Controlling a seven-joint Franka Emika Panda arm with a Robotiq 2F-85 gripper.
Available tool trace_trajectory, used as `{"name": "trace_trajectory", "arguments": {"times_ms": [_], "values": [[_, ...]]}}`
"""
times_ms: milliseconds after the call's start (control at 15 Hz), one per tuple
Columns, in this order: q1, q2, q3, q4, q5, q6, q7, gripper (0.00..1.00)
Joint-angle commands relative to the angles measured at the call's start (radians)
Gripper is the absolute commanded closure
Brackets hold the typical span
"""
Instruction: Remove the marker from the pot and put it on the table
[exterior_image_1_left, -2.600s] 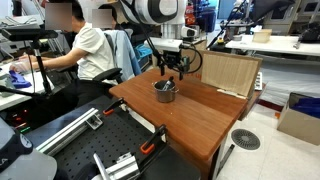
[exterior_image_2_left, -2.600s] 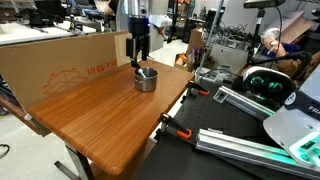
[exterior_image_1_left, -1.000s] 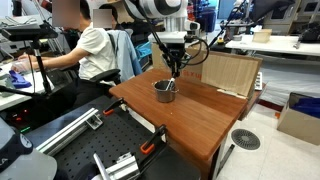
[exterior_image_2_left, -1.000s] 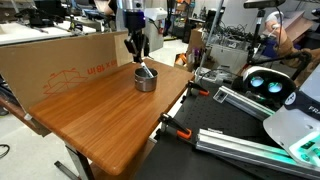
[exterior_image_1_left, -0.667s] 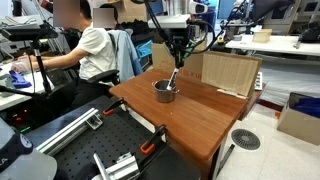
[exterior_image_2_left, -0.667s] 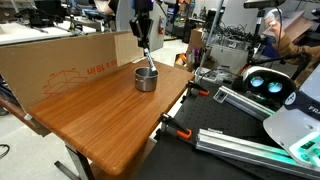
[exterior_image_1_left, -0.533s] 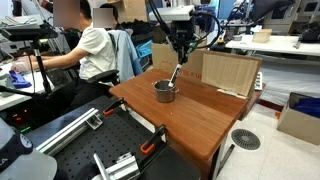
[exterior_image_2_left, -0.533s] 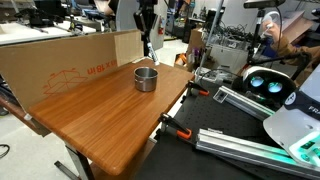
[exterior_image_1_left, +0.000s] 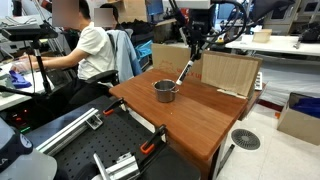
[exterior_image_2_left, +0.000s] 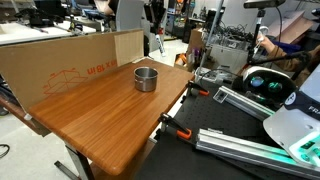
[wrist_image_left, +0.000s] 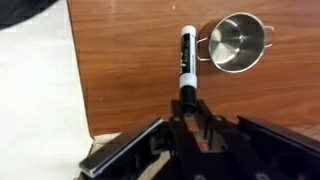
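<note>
**Marker in my claw, clear of the pot**

I pinch the marker (exterior_image_1_left: 185, 73) by its upper end. It hangs tilted in the air, its lower tip above and just beside the pot (exterior_image_1_left: 165, 91) and not touching it. The pot stands on the table (exterior_image_1_left: 205, 120) toward the corner next to the cardboard-lined edge.

The top is smooth reddish-brown wood. A cardboard sheet (exterior_image_1_left: 226, 72) stands along one edge, a seated person (exterior_image_1_left: 88, 48) is behind, and a black railed bench (exterior_image_1_left: 95, 150) is in front.

My arm comes down from above, with my claw (exterior_image_1_left: 194, 58) pointing down over the table.

The wrist view shows my claw (wrist_image_left: 187, 100) closed tight on the marker (wrist_image_left: 185, 58), a pale band on its barrel. There it lies over bare wood between the pot (wrist_image_left: 238, 42) and the table (wrist_image_left: 120, 70) edge. An exterior view shows the pot (exterior_image_2_left: 146, 78) empty.
</note>
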Motion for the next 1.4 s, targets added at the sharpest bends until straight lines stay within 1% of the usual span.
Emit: {"name": "trace_trajectory", "arguments": {"times_ms": [0, 333, 533, 933, 1333], "values": [[-0.002, 0.114, 0.001, 0.131, 0.02, -0.106, -0.003, 0.95], [-0.001, 0.279, -0.003, 0.293, -0.014, -0.199, 0.053, 0.95], [-0.006, 0.384, -0.017, 0.401, -0.036, -0.261, 0.079, 0.95], [0.003, 0.578, -0.03, 0.584, -0.07, -0.34, 0.13, 0.95], [0.052, 0.741, -0.053, 0.727, -0.139, -0.303, 0.289, 0.95]]}}
